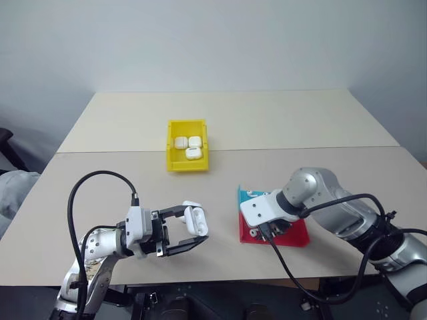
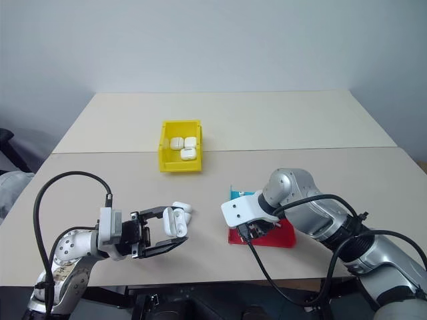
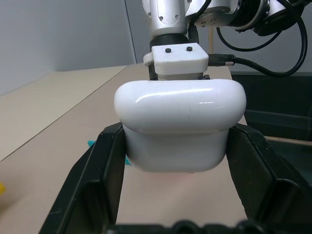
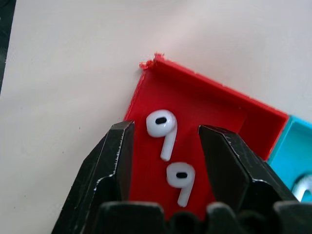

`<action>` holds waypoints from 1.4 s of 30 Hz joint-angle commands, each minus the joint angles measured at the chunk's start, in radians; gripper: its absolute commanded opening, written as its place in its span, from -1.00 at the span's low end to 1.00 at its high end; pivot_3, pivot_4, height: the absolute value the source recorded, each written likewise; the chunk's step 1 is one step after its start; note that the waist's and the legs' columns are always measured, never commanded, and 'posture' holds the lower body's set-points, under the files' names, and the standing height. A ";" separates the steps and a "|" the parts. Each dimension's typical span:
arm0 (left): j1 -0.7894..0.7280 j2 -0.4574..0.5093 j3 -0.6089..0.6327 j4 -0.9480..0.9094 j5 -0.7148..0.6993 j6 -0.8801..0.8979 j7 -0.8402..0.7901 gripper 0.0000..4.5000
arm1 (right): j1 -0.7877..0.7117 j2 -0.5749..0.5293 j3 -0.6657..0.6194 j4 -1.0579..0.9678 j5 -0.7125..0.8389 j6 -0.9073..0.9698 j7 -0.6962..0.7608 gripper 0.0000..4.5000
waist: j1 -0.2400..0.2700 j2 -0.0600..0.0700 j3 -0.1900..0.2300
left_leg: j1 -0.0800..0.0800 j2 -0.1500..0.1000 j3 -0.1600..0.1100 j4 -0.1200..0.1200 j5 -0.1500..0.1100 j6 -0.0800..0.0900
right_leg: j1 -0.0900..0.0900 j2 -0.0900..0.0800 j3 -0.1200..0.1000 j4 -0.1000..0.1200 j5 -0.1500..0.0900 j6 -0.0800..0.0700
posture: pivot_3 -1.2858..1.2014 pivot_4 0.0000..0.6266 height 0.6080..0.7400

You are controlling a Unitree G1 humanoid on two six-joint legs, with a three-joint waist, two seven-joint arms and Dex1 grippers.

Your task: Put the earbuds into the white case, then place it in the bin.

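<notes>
holding the white case (image 3: 179, 127) clamped in the left gripper (image 1: 189, 231) above the table (image 1: 267, 127); right gripper (image 4: 165, 146) fingers apart, straddling two earbuds (image 4: 162, 127) in the red tray (image 4: 214, 109).

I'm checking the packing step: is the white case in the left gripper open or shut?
Open. The white case, clamped in the left gripper, has its lid raised above the body.

No legible txt or labels.

My wide beige table (image 1: 267, 127) carries a small yellow plastic bin (image 1: 186, 157) at centre frame and a flat red-and-teal tray (image 1: 297, 235) at lower right.
</notes>
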 commanded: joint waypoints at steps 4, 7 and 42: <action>-0.004 0.009 0.005 -0.031 -0.010 -0.024 0.005 0.24 | -0.006 0.023 -0.006 0.000 -0.021 -0.036 0.007 0.10 | 0.000 0.000 0.000 | 0.000 0.000 0.000 0.000 0.000 0.000 | 0.000 0.000 0.000 0.000 0.000 0.000 | 0.03 -0.52 1.00; -0.002 0.009 0.001 -0.033 -0.006 -0.026 0.006 0.24 | -0.001 0.026 0.001 0.009 -0.037 -0.052 0.005 0.10 | 0.000 0.000 0.000 | 0.000 0.000 0.000 0.000 0.000 0.000 | 0.000 0.000 0.000 0.000 0.000 0.000 | 0.03 -0.52 1.00; -0.024 0.016 -0.001 -0.009 0.004 -0.036 0.005 0.24 | 0.036 0.032 -0.043 -0.018 -0.057 -0.043 0.010 -0.68 | 0.000 0.000 0.000 | 0.001 0.000 0.000 0.000 0.000 0.000 | 0.001 0.000 0.000 0.000 0.000 0.000 | 0.03 -0.52 1.00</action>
